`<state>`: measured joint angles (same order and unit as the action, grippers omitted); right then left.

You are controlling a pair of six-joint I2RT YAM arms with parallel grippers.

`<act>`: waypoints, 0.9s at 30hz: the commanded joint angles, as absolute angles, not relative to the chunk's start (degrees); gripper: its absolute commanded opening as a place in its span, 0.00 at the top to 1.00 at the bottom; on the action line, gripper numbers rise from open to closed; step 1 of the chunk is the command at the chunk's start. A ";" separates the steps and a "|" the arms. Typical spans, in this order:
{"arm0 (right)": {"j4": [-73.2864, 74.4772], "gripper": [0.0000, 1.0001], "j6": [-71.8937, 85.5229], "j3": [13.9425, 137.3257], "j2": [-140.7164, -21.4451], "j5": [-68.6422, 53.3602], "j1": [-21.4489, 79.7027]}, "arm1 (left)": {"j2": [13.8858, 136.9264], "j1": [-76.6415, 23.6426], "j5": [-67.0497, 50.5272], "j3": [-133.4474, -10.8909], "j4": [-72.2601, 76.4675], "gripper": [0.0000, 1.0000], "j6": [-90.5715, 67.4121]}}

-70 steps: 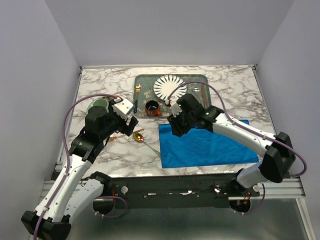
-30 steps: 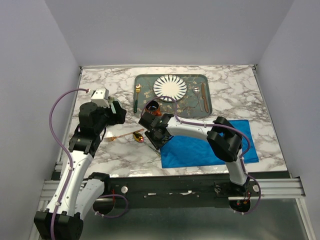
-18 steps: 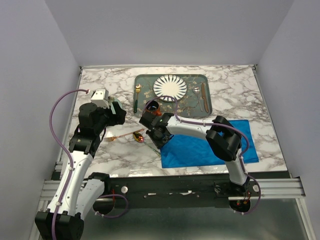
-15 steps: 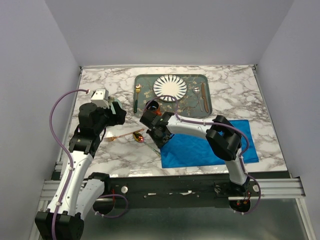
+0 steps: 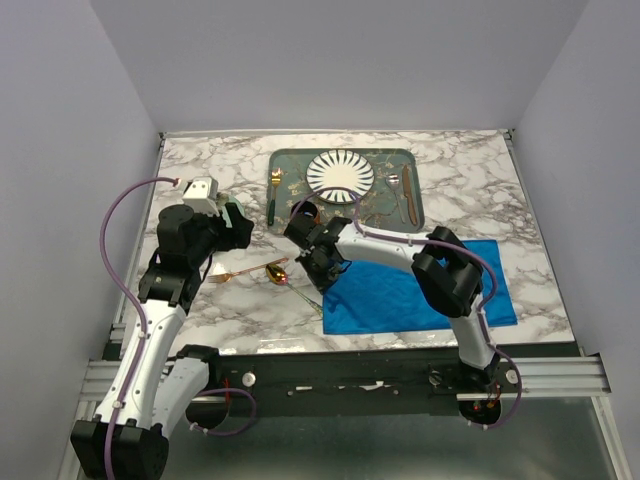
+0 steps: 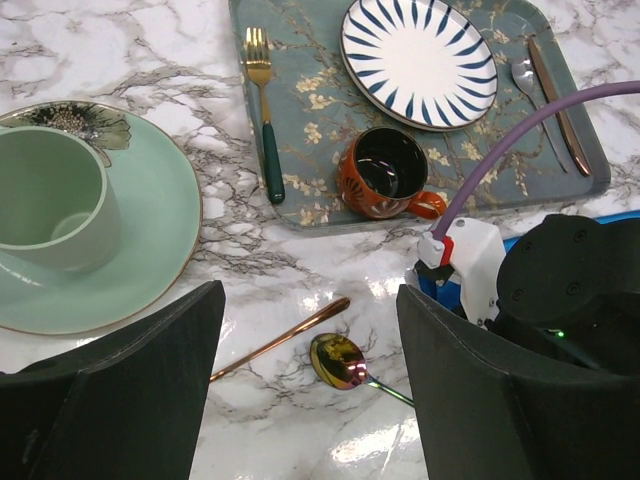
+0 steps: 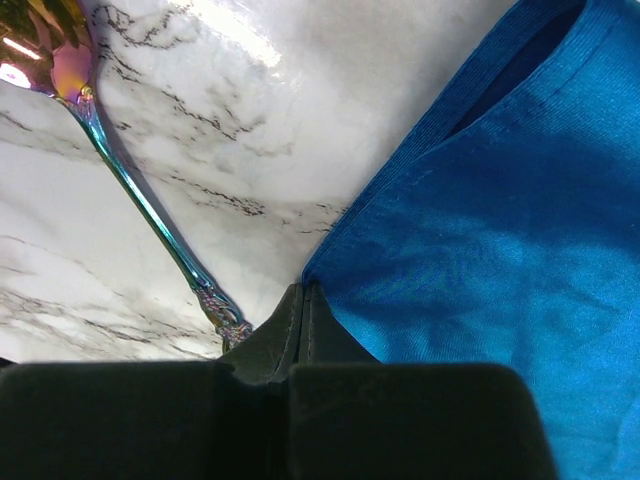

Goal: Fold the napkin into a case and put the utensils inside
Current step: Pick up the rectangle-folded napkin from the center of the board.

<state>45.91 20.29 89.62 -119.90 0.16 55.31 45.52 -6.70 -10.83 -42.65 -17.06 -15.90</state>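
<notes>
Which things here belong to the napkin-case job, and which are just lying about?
Job: blue napkin, iridescent spoon, copper fork.
Lying about: tray, striped plate, orange cup, green-handled fork, mint cup, saucer, brown-handled cutlery.

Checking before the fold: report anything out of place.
The spoon and fork lie loose on the bare table, off the tray; the spoon's handle tip sits beside the napkin corner the right gripper pinches.

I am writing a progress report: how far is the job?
Done: no case yet; the napkin lies flat. In hand: the right gripper is shut on its edge. Left: folding the case, then putting in the spoon and fork, both on the marble. The left gripper is open.
</notes>
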 commanded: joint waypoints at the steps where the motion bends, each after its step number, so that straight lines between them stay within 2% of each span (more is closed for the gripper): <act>1: 44.48 0.99 18.90 89.56 -114.10 -3.69 54.14 | 45.88 -6.24 -13.18 -42.45 -15.21 0.20 -15.82; 12: 44.21 0.99 15.47 80.25 -100.99 -7.29 48.08 | 47.11 -6.24 -15.11 -42.36 -14.15 0.21 -15.47; 18: 45.52 0.99 12.84 71.56 -94.14 -7.38 40.70 | 47.90 -6.24 -15.73 -42.54 -13.97 0.21 -15.03; 27: 47.02 1.00 8.97 64.87 -87.89 -7.47 30.15 | 50.10 -6.24 -17.22 -42.54 -12.39 0.22 -15.03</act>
